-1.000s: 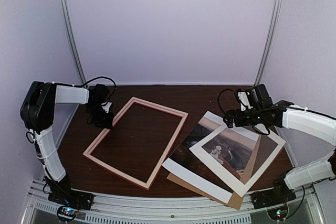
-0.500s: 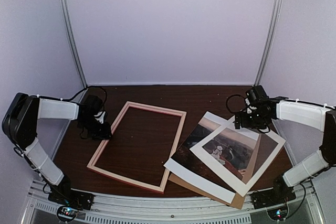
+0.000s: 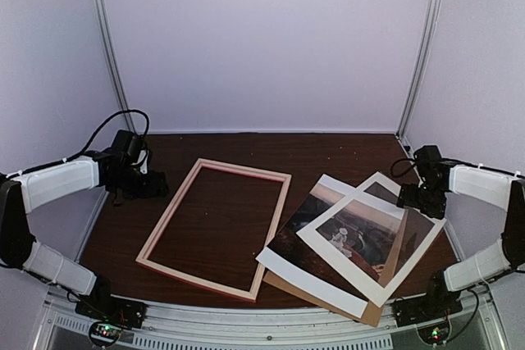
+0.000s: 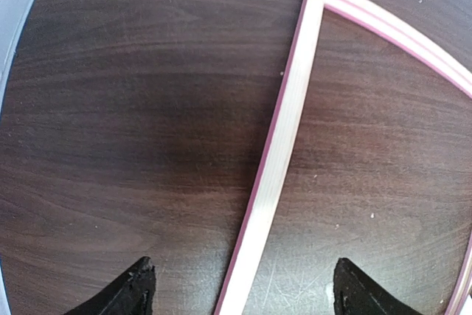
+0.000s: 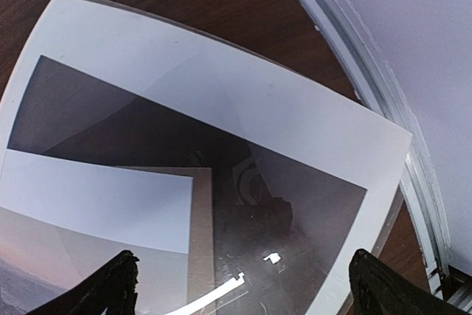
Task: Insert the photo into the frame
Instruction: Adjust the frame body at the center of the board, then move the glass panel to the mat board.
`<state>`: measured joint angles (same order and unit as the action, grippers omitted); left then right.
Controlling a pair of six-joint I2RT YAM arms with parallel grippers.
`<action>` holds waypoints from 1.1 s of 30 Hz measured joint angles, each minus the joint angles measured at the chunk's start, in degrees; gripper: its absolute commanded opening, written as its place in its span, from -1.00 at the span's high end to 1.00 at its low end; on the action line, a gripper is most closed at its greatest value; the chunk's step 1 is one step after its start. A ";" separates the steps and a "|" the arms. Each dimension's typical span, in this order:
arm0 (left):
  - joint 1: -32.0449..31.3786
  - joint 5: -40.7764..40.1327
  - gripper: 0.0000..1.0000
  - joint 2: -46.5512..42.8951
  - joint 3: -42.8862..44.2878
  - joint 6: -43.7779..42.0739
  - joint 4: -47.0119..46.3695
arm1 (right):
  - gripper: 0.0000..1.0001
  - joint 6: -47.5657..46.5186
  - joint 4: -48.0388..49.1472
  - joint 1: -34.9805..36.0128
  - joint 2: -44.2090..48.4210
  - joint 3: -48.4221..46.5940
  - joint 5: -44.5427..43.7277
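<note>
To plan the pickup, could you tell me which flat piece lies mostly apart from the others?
The frame lies mostly apart, left of the overlapping photo, mat and board.

The table (image 4: 110, 145) is dark wood grain with a soft sheen, marked by fine scratches and a few pale specks. The frame (image 4: 274, 160) shows pale, bare-looking wood on its broad face, smooth and matt, with a pink painted edge (the paint looks satin rather than glossy). The photo (image 3: 289, 245) is paper, its white margins flat and dull. The white window mat (image 5: 258, 108) looks like smooth matt card. In its opening lies a glossy sheet (image 5: 295, 219) that mirrors the camera; whether glass or plastic, I cannot tell. The backing board (image 5: 202, 248) is plain brown and matt, like cardboard. The left gripper (image 4: 242, 291) has black, matt, rough-edged fingertips (image 4: 136, 293).
</note>
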<state>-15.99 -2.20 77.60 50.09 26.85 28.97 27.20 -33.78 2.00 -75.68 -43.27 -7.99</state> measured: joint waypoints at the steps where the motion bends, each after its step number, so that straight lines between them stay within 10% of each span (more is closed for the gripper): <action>1: -0.04 0.00 -0.72 -0.48 0.00 0.00 -0.02 | -0.99 0.50 -0.61 -0.70 0.39 0.15 -0.52; 33: -15.56 7.63 -0.90 5.97 6.86 -2.25 -3.56 | -0.90 4.66 10.75 -13.84 -0.50 9.81 13.62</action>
<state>-31.55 5.43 83.57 56.95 24.60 25.41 31.86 -23.03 -11.84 -76.18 -33.45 5.63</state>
